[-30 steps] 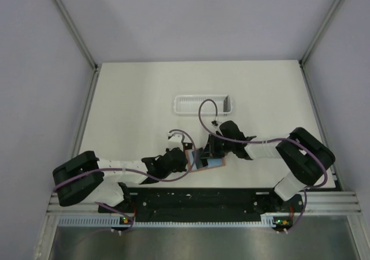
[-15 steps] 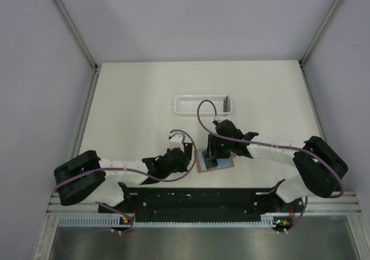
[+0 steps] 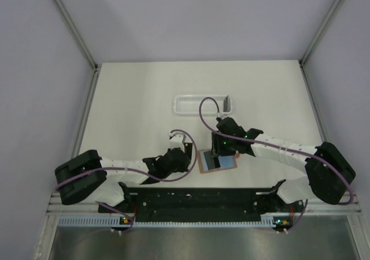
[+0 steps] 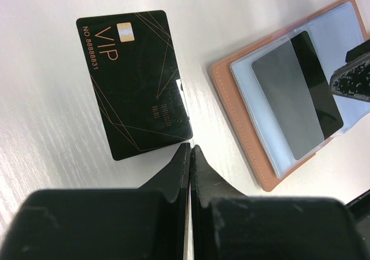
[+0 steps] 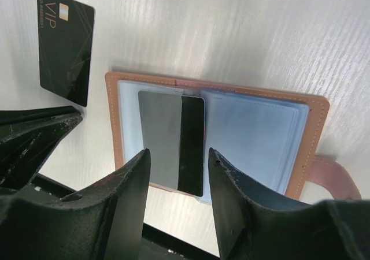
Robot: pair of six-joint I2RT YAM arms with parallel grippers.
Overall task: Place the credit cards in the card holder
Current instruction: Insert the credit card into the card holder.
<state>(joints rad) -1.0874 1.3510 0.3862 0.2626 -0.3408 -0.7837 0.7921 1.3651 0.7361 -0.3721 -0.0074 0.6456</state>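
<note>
1. Left claw [image 4: 189, 150] is pinched shut and empty, tips just beside the loose VIP card [image 4: 136, 84].
2. Card holder [image 4: 222, 92] lies open and flat; second card [image 4: 295, 92] is partly tucked under its clear sleeve.
3. Right claw [image 5: 177, 153] has just spread, letting that card go: one nearly stowed, one remaining.

Lighting is bright, even and diffuse, coming from above. The white table [image 3: 139, 98] shows soft streaked glare in both wrist views. Shadows are faint and short. The black card [image 4: 134, 81] carries a small reflection. The near fingers [image 5: 124, 214] are blurred; the overhead view is sharp.
</note>
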